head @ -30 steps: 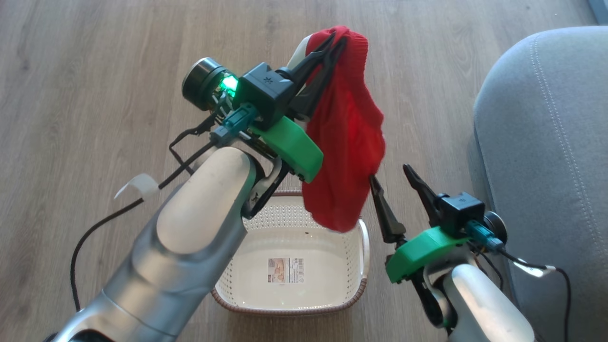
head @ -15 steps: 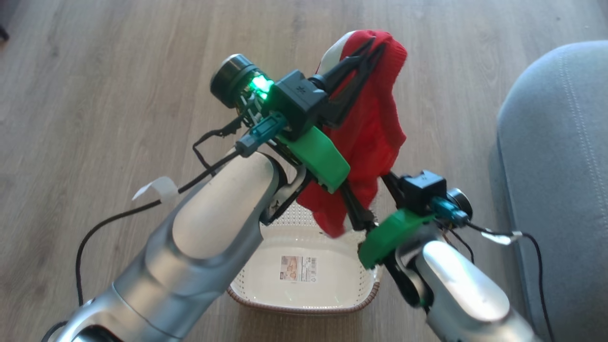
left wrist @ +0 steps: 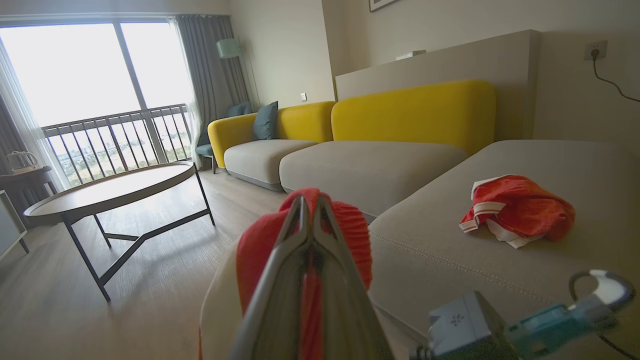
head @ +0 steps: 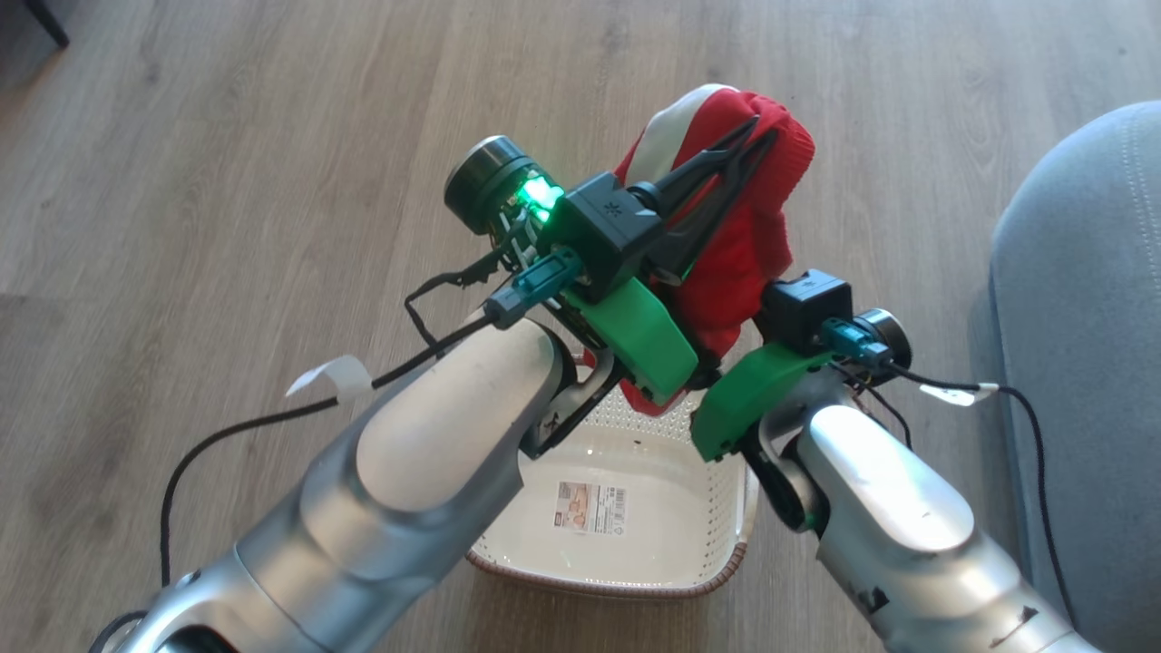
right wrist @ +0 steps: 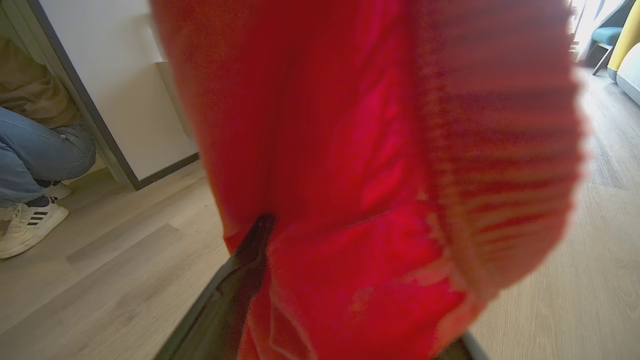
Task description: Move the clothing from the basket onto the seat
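Red-and-white garment (head: 746, 258) hangs clamped in the left gripper (head: 764, 136), up over the far rim of the white basket (head: 726, 573). Right gripper (right wrist: 360, 260) jaws spread wide, straddling the dangling cloth, no pinch. Grey seat (head: 1088, 363) off to the right; second red garment (left wrist: 520, 211) lies on it.

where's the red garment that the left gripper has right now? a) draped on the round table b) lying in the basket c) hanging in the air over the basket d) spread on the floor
c: the garment hangs from the left gripper, whose jaws are shut on it, up in the air over the basket.
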Available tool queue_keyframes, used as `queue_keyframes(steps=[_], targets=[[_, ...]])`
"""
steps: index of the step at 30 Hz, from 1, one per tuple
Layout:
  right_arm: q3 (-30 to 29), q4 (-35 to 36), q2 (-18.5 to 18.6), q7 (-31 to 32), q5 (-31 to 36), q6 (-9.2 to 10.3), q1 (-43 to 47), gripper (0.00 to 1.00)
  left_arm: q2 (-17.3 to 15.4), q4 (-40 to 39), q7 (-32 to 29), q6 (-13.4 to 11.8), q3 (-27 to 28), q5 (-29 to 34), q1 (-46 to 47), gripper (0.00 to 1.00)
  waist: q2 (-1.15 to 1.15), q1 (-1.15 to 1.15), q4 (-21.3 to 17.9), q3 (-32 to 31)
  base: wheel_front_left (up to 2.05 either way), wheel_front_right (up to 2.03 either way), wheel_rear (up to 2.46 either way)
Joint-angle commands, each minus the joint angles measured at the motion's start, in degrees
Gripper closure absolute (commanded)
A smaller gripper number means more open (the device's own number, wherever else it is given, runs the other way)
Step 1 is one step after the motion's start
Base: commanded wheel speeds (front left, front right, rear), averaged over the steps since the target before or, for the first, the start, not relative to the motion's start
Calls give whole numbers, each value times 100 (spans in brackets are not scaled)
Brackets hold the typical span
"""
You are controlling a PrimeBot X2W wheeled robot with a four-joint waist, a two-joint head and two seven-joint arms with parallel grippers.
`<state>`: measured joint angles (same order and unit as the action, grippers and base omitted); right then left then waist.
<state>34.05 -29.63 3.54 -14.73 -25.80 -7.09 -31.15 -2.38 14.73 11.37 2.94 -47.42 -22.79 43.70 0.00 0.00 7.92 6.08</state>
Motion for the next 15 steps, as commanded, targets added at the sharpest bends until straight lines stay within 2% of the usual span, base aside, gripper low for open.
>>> queue_keyframes(steps=[1, 2, 3, 13, 15], targets=[[-14, 48, -67, -27, -46, -40, -246, 45, -50, -207, 47, -55, 144, -46, 325, 100, 0, 0, 35, 16, 0, 0, 0], [-39, -4, -67, -27, -62, -40, -276, 64, -50, -212, 59, -67, 115, -65, 331, 100, 0, 0, 53, 24, 0, 0, 0], [-69, -44, -67, -27, -75, -40, -305, 100, -50, -216, 71, -76, 88, -82, 335, 100, 0, 0, 68, 34, 0, 0, 0], [-242, 38, -67, -27, -54, -40, -258, 100, -91, 45, 190, -92, 30, -140, 305, 100, 0, 0, -13, 167, 0, 0, 0], [-318, 117, -67, -27, -15, -40, -225, 100, -107, 100, 217, -46, 29, -176, 273, 54, 0, 0, -73, 186, 0, 0, 0]])
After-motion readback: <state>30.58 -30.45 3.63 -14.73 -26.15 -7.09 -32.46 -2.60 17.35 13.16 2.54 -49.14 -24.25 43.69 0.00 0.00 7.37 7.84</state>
